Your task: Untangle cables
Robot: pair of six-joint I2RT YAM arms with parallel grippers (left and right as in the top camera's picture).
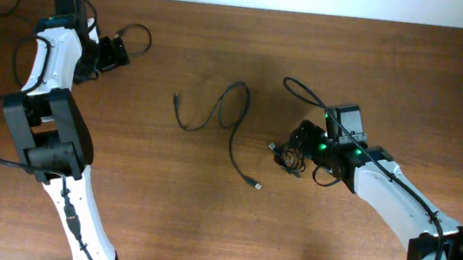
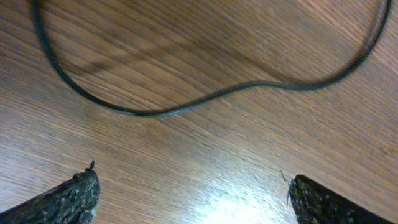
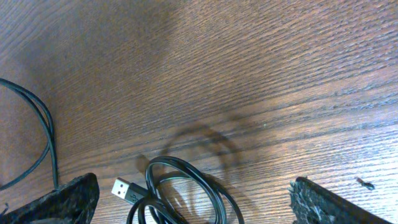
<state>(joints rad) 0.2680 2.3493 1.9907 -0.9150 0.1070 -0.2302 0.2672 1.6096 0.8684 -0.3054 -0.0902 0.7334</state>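
One loose cable (image 1: 236, 104) lies in the middle of the table, a thin black cord with a plug at each end. A small coiled bundle of cables (image 1: 288, 157) lies right of it. My right gripper (image 1: 302, 143) is open just over this bundle. In the right wrist view the coil (image 3: 186, 186), with its silver USB plug (image 3: 122, 188), lies on the wood between the open fingers (image 3: 194, 193), untouched. My left gripper (image 1: 116, 51) is at the far left back, open and empty (image 2: 189, 190), away from both cables.
A black cord (image 2: 205, 99) curves across the wood ahead of the left fingers; a cord loop (image 1: 140, 36) lies beside that gripper. Another black cord (image 3: 46, 134) runs along the left of the right wrist view. The table's back edge (image 1: 245, 7) is near the left gripper.
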